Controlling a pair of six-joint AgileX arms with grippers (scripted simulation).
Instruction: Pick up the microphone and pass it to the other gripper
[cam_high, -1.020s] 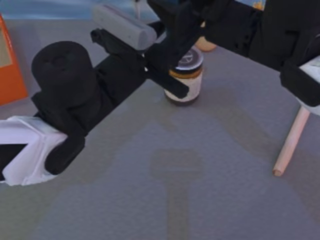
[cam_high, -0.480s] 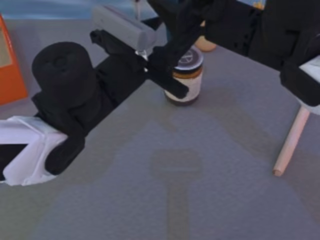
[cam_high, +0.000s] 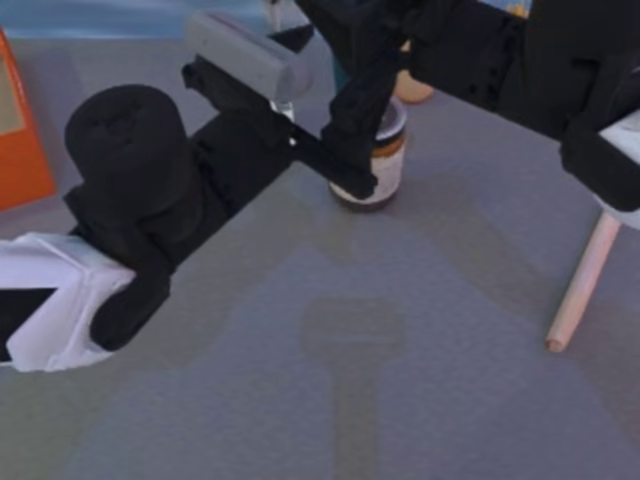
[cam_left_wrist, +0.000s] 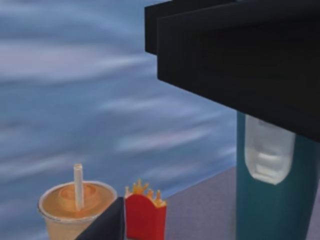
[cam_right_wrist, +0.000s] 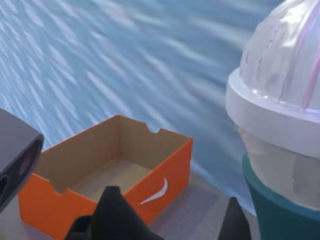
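both claws meet above the worktop's far edge for the handover; teal-handled, silver-mesh-headed microphone (cam_left_wrist: 272, 190) stands upright between them, but which claw clamps it i cannot tell.

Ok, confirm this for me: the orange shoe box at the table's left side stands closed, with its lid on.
Not quite. The orange shoe box is open, with no lid on it: the right wrist view looks straight into its bare cardboard inside. The rest holds: it stands at the left side of the table.
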